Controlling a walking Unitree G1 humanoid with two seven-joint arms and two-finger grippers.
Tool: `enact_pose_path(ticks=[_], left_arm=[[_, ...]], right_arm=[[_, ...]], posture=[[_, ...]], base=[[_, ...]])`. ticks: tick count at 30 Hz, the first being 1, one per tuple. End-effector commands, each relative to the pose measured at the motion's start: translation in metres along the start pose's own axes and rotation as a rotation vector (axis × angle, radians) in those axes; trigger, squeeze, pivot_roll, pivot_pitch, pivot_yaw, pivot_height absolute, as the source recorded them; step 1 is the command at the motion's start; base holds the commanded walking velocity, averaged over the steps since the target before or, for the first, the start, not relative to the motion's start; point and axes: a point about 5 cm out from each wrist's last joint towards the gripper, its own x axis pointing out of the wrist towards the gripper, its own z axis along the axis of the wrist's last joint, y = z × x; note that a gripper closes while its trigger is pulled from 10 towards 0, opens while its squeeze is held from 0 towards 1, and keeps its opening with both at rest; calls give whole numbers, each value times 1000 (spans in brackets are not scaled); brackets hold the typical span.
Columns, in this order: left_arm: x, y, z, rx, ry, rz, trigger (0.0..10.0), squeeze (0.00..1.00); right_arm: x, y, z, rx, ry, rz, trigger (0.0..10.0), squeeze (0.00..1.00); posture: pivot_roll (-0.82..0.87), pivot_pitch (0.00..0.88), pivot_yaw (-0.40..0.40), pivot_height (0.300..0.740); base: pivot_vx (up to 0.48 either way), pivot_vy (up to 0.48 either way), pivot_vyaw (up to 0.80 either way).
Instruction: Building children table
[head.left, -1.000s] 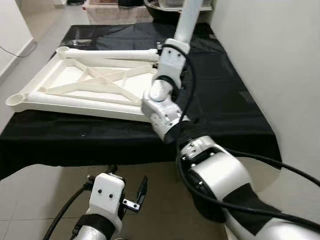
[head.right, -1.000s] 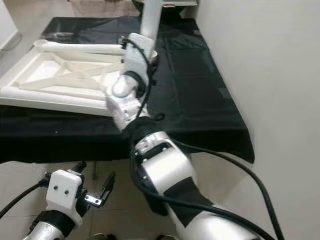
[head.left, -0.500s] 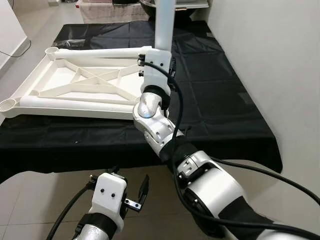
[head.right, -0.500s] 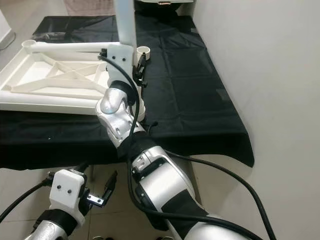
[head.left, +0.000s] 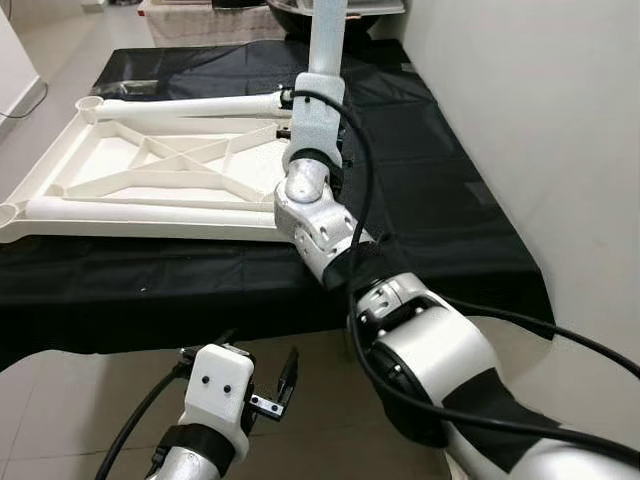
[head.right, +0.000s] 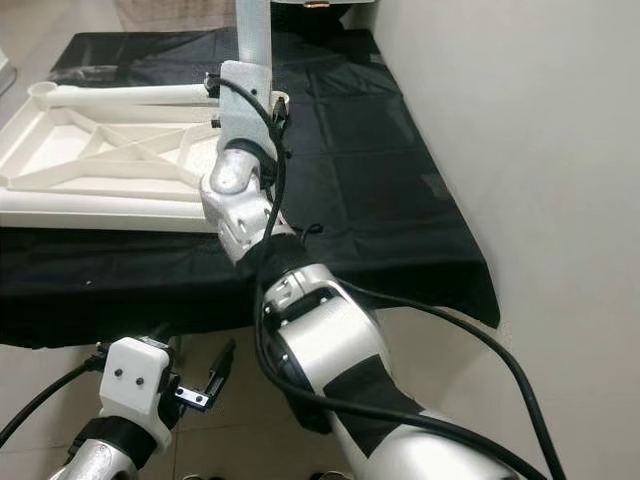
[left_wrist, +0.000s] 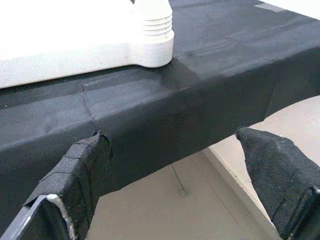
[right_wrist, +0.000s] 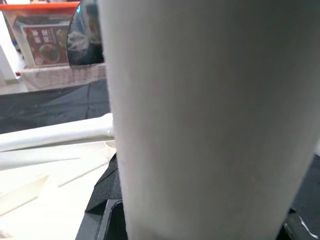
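Black cloth-covered work surface (head.left: 440, 190) against the pale wall, carrying the large white plastic children's tabletop frame (head.left: 150, 180), which lies upside down over the surface's left half with its cross-braced underside up and open leg sockets at its corners; its near long edge runs along the surface's front edge. Right arm, reaching forward over the frame's right end, with the right gripper (head.left: 318, 90) clamped around a white cylindrical table leg (head.left: 328, 35). The leg stands upright, its long axis vertical, above the frame's near right corner socket (head.right: 280, 100) (the socket rim is partly hidden by the wrist). Judged relation for the coming move: the socket lies directly beneath the leg, so the leg needs a straight descent along its own axis; the right arm is the nearer. Left gripper (head.left: 262, 395), low in front of the surface's front edge, fingers spread and empty.
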Motion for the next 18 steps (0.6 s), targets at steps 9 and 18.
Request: enact_pose_path(ticks=[9,18], left_arm=[[-1,1,-7,-10,30,7,10000,0],[1,2,-8,-10,30,11,10000,0]], right_arm=[[3,-17,-43,28,274,-30,10000,0],[13,-25,-14,166,125,-85,10000,0]], posture=[[83,171,-52,740],[85,164,-47,740]], base=[[0,0,0],[0,0,0]])
